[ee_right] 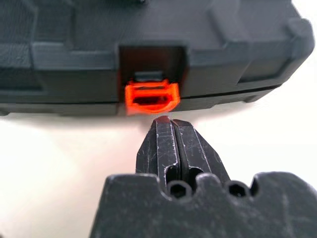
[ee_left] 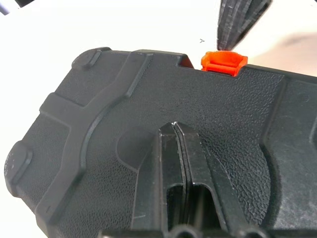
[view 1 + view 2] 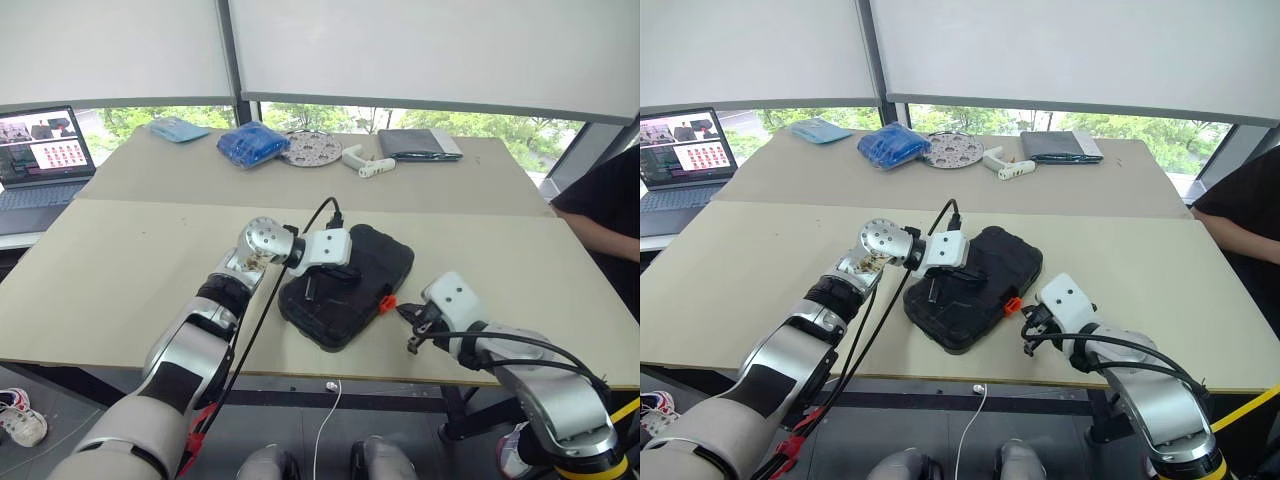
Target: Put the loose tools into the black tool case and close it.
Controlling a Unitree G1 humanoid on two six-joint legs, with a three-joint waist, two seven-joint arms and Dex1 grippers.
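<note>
Case (image 3: 350, 285) lies closed near tabletop (image 3: 130, 260) front edge, mid. L wrist view: left hand (image 2: 174, 130) pinched together, empty, tips on textured lid. R wrist view: right hand (image 1: 170, 124) fingers together, empty, tip just off orange latch (image 1: 151, 96), contact unclear. Case contents hidden.

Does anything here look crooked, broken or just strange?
Little stands out. The black tool case lies closed but askew on the table, and its orange latch hangs down, apparently not snapped shut. The right tool sits just below it.
</note>
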